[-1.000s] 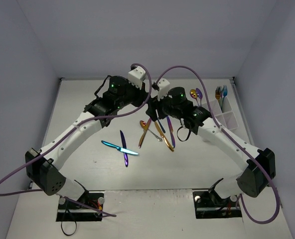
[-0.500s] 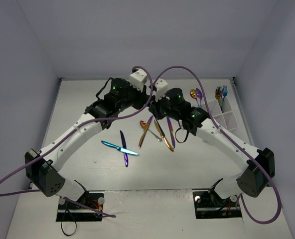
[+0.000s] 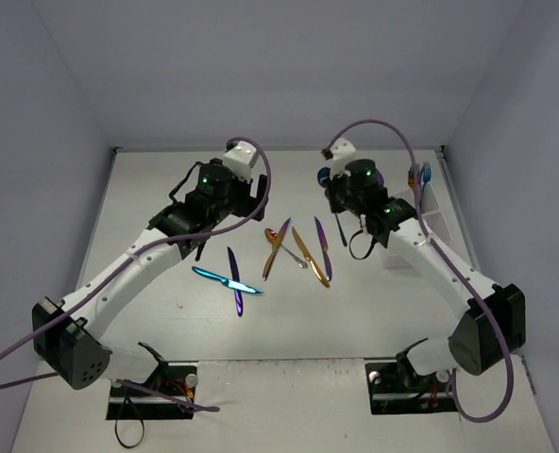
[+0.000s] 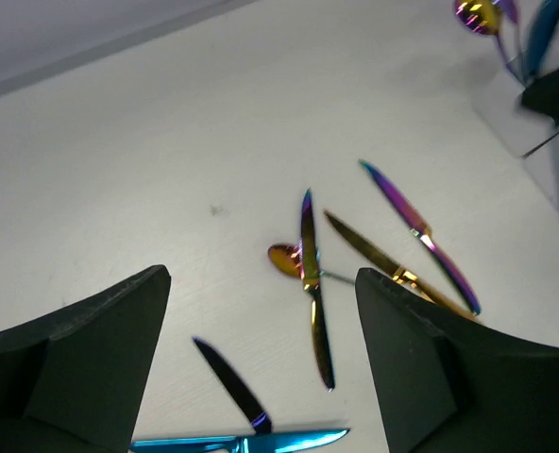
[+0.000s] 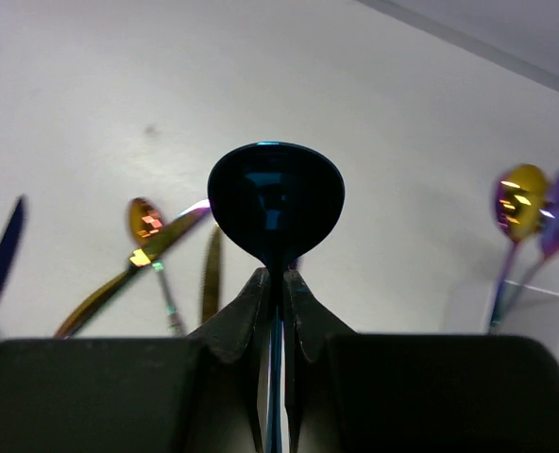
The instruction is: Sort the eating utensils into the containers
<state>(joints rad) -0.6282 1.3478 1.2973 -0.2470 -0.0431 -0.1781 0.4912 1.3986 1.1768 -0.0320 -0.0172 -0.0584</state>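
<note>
Dark-blue glossy spoon [image 5: 276, 198], its stem pinched in the right hand [image 5: 273, 276].

White table [image 3: 289, 321], pale lavender walls [image 3: 279, 66] on three sides.

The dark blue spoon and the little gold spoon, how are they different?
The shiny dark blue metal spoon is pinched in the right gripper, up in the air; the gold-bowled metal spoon lies flat on the white table. Nothing else touches the blue one; a slim rainbow knife crosses the gold one. Both are shiny, with rounded bowls.
</note>
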